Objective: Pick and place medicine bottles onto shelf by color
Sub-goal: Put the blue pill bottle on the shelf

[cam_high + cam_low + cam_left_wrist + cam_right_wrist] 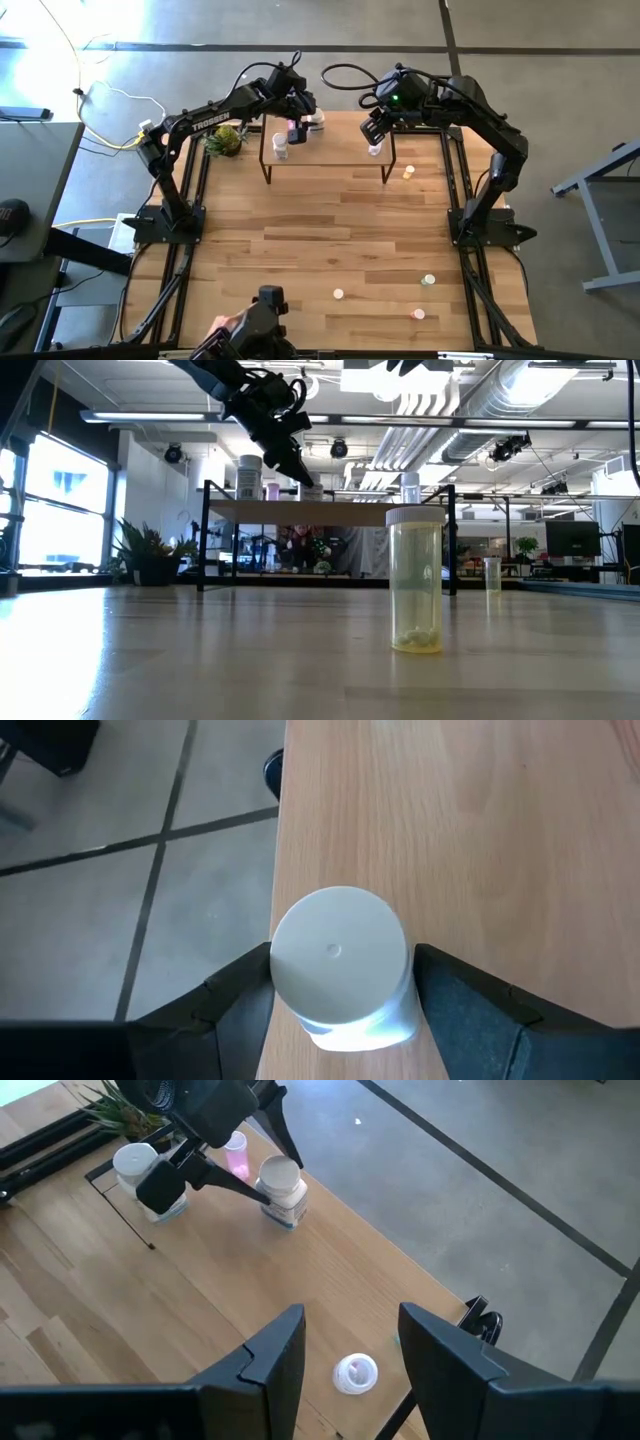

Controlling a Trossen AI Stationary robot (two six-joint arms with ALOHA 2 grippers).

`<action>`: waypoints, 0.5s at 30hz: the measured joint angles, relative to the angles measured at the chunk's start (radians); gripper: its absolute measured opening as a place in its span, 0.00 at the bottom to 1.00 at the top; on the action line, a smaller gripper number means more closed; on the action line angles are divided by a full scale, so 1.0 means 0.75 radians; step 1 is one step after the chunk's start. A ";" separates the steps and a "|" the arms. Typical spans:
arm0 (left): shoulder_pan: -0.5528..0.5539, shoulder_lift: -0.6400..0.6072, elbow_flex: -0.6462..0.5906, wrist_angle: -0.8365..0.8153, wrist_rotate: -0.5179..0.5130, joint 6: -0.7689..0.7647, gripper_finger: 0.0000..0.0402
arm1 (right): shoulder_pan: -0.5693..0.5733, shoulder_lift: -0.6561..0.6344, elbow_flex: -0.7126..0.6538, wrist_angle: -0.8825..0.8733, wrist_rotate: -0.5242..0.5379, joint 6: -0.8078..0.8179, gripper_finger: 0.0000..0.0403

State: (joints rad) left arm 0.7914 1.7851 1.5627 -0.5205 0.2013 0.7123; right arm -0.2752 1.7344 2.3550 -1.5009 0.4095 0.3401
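- high view: my left gripper (305,117) reaches over the far edge of the low light-wood shelf on thin black legs (340,150), around a larger white-capped medicine bottle (314,121); a pink bottle (293,130) and another white bottle (281,148) stand just beside it. my right gripper (378,128) hovers over the shelf's right end above a small white-topped bottle (375,149); other small bottles sit scattered on the wooden plank table (340,230)
- low view: a tall clear yellow bottle with a white cap (414,580) stands close on the table, the shelf behind it with my left gripper angled down at its top
- left wrist view: my fingers (240,990) sit either side of the white cap, seemingly touching, so i judge it pinched; the bottle stands right at the shelf's edge, floor below
- right wrist view: my right fingers (275,1350) are spread, holding nothing, the small bottle below between them
- risk: letting go carelessly, or nudging sideways, could tip the white bottle off the edge or knock the pink one
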 joint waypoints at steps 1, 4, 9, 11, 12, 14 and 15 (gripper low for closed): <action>0.000 0.000 0.000 0.000 0.000 -0.002 0.56 | 0.000 0.000 0.000 0.000 0.000 0.000 0.38; -0.006 0.000 0.000 0.001 0.000 -0.006 0.56 | 0.000 0.000 0.000 0.000 0.000 0.000 0.38; -0.009 0.002 0.034 -0.047 0.010 -0.071 0.56 | 0.000 0.000 0.000 0.000 0.000 -0.002 0.38; -0.009 0.002 0.054 -0.050 0.010 -0.074 0.56 | 0.001 0.000 0.000 0.000 -0.001 -0.003 0.38; -0.009 0.002 0.061 -0.054 0.011 -0.088 0.56 | 0.001 0.000 0.000 0.000 -0.001 -0.005 0.38; -0.008 0.002 0.074 -0.061 0.024 -0.118 0.56 | 0.000 0.000 0.000 0.000 -0.001 -0.006 0.38; -0.007 0.002 0.077 -0.058 0.038 -0.126 0.56 | 0.000 0.000 0.000 0.000 -0.001 -0.006 0.38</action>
State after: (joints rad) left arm 0.7865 1.7863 1.6207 -0.5643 0.2296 0.6178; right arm -0.2752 1.7344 2.3550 -1.5010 0.4091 0.3355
